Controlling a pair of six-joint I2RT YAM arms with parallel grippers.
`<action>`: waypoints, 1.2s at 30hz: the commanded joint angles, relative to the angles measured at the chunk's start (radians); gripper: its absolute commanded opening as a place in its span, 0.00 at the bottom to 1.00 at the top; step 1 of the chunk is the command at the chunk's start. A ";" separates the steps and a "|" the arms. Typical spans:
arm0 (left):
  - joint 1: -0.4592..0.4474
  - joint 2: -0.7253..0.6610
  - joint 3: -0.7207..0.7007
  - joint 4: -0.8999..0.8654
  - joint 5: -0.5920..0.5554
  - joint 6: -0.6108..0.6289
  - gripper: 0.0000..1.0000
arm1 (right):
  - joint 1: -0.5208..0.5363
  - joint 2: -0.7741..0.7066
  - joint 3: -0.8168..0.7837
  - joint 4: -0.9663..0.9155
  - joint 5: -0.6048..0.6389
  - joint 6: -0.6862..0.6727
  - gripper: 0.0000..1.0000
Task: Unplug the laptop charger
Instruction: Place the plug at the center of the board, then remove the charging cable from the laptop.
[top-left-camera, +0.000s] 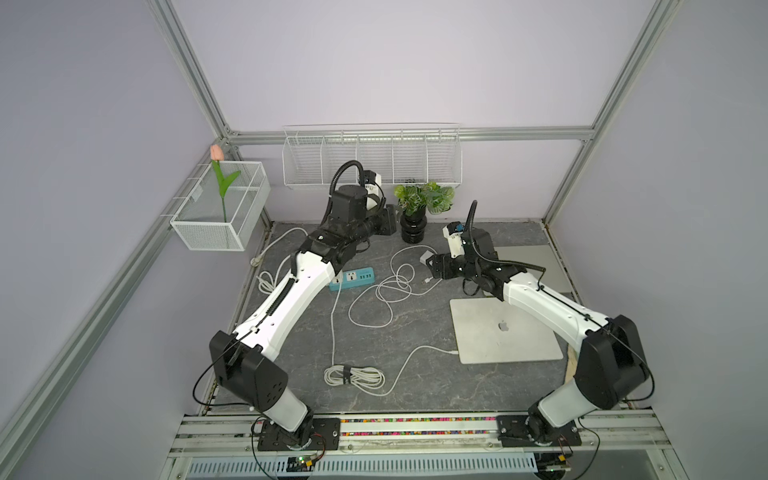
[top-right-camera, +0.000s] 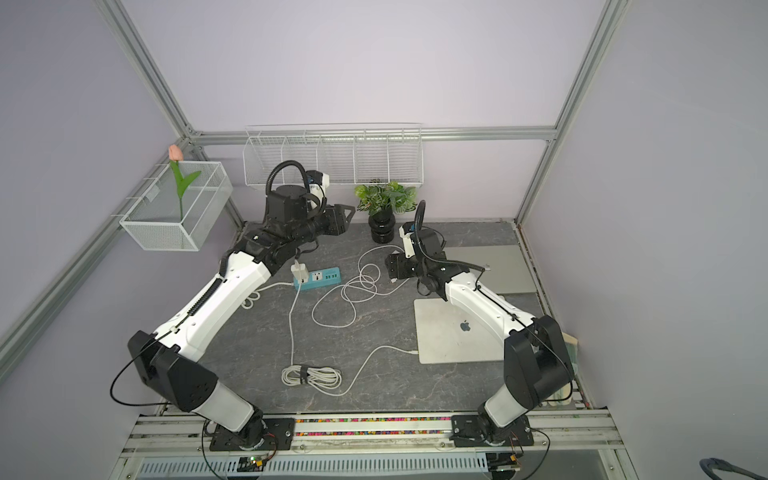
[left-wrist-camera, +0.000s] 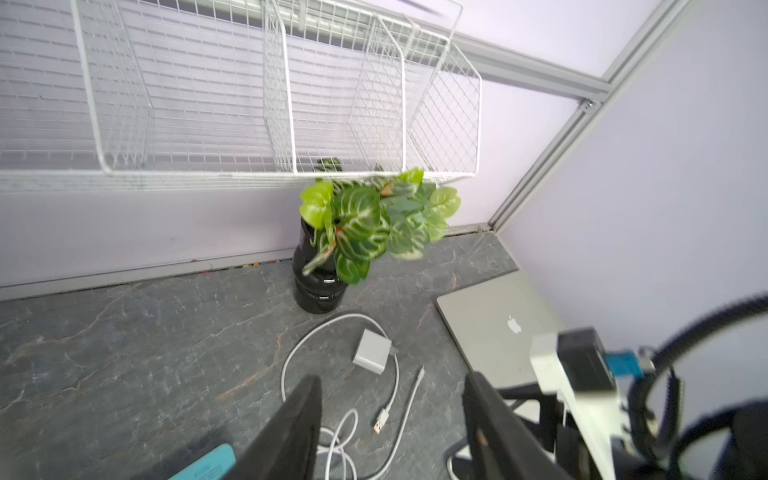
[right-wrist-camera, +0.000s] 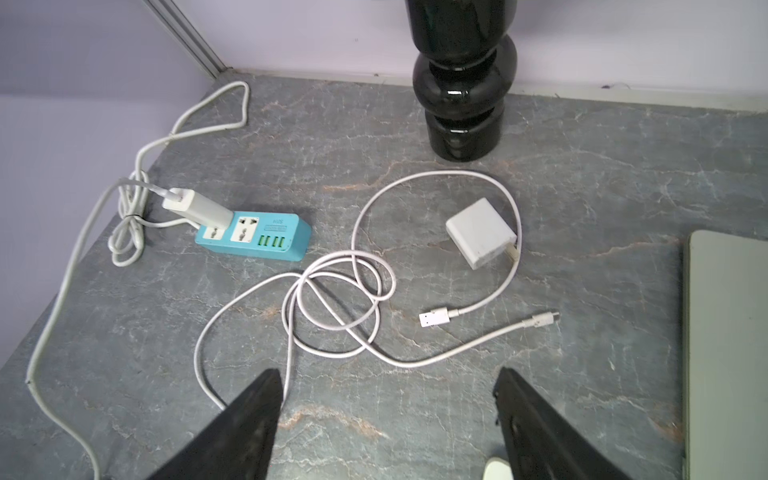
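Right wrist view is showing one laptop charger (right-wrist-camera: 197, 205) plugged into one teal power strip (right-wrist-camera: 266, 239) toward the table's (right-wrist-camera: 582, 166) left edge, with one loose adapter (right-wrist-camera: 480, 232) lying apart. Front laptop (top-left-camera: 490, 336) and rear laptop (top-left-camera: 532, 253) are resting along its right edge. Both claws, left gripper (left-wrist-camera: 392, 380) and right gripper (right-wrist-camera: 386, 374), are hanging released and empty.

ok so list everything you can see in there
table: 1, grey marble, underneath all
laptop: 2, silver, closed; front right, and back right
power strip: 1, teal, left of centre
plugged charger: 1, white, in the strip
charger cable: 1, white, partly bundled, reaches front laptop
loose brick: 1, white, near the vase
loose cable: 1 seemingly, white, looped mid-table
plant: 1, green, black vase, back centre
wire rack: 1, white, back wall
mesh basket: 1, white, left wall
tulip: 1, pink, in the basket
left gripper: 1, black, jaws open, by the plant
right gripper: 1, black, jaws open, by the loose brick
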 joint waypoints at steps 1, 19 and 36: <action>-0.058 -0.039 -0.259 0.060 0.084 0.156 0.56 | 0.002 -0.010 0.000 -0.191 0.133 0.030 0.83; -0.448 0.275 -0.495 0.228 -0.009 0.380 0.59 | 0.075 -0.125 -0.397 -0.272 0.261 0.103 0.83; -0.509 0.181 -0.631 0.244 0.056 0.570 0.47 | 0.112 -0.049 -0.358 -0.257 0.227 0.145 0.85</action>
